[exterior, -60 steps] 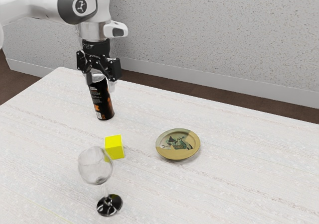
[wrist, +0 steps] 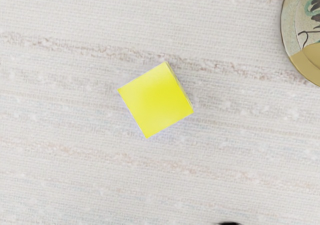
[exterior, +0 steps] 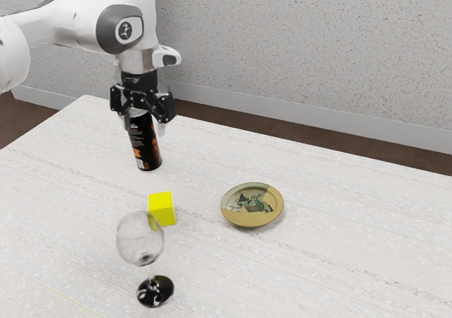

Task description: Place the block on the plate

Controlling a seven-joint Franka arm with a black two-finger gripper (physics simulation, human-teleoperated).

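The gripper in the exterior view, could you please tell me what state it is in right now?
Gripper: open, its fingers apart, holding nothing; the yellow block is on the table.

Yellow block (exterior: 161, 209) on the table (exterior: 339, 261), beside the round plate (exterior: 252, 205).

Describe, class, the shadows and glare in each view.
Exterior view: a soft shadow under the near rim of the plate, small white glints on the dark foot of the glass; wrist view: a pale sheen on top of the yellow block, a faint shadow beside it.
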